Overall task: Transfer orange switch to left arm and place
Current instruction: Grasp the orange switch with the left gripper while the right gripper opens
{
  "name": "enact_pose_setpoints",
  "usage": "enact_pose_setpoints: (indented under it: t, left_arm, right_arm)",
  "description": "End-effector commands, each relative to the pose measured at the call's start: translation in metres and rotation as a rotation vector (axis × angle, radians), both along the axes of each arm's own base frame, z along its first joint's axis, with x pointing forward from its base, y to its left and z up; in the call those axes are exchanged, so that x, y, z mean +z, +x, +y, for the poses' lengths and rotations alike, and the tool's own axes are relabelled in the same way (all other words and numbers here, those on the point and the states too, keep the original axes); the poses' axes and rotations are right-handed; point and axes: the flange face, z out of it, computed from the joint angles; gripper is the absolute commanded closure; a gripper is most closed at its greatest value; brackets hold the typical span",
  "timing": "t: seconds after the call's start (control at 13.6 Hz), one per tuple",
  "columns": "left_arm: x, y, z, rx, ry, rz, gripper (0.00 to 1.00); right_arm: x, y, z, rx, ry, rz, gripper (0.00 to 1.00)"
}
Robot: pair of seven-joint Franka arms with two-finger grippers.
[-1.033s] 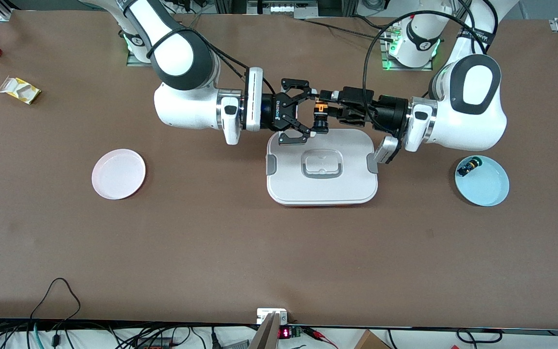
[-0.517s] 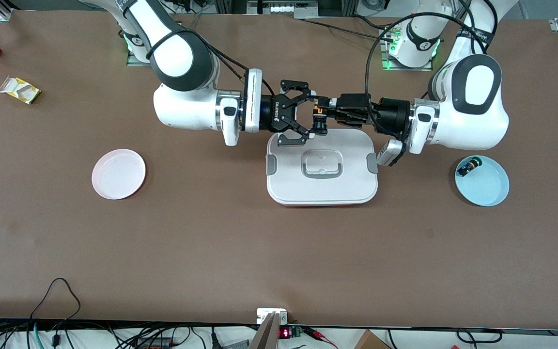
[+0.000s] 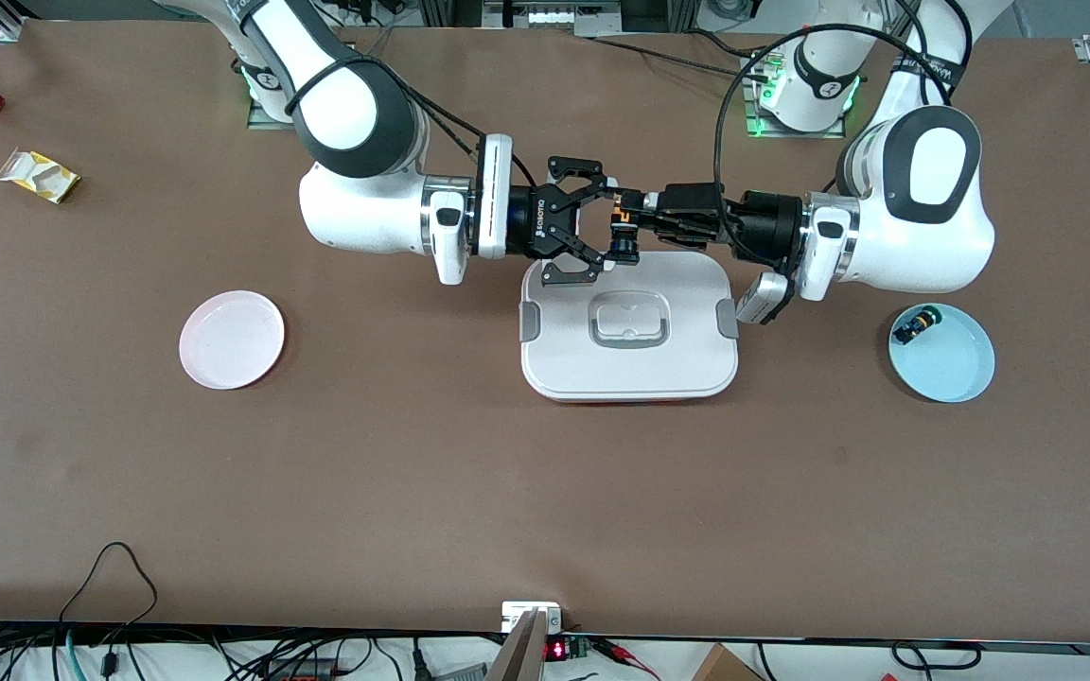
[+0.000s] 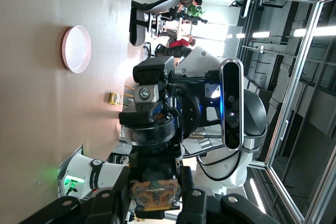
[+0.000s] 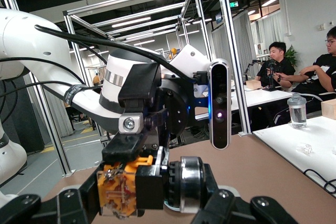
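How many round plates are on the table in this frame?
2. The pink plate lies toward the right arm's end of the table; the blue plate lies toward the left arm's end, with a small switch in it. None seems hidden.

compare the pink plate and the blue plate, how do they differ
The pink plate lies toward the right arm's end of the table; the blue plate lies toward the left arm's end. The pink plate holds nothing, while the blue plate carries a small black switch near its rim. Both are round, shallow, alike in size, and flank the white box.
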Motion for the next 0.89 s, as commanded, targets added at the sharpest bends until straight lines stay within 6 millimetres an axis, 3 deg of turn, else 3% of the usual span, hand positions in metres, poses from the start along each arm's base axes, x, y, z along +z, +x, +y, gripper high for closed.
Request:
enact_pose_setpoints:
  t: [0.0, 0.07, 0.52, 0.81]
  left_arm:
    - [0.002, -0.004, 0.004, 0.016, -0.007, -0.021, 0.71]
    - [0.002, -0.004, 0.004, 0.014, -0.008, -0.022, 0.74]
    - [0.001, -0.005, 0.005, 0.006, -0.006, -0.020, 0.75]
    - [0.002, 0.000, 0.025, 0.008, -0.017, 0.000, 0.75]
  right_arm:
    - [0.011, 0.002, 0.001, -0.079, 0.006, 0.006, 0.20]
    - [0.010, 0.002, 0.001, -0.088, 0.022, 0.025, 0.00]
    - [0.009, 0.001, 0.001, -0.091, 0.026, 0.032, 0.00]
    - [0.011, 0.001, 0.001, -0.089, 0.026, 0.029, 0.00]
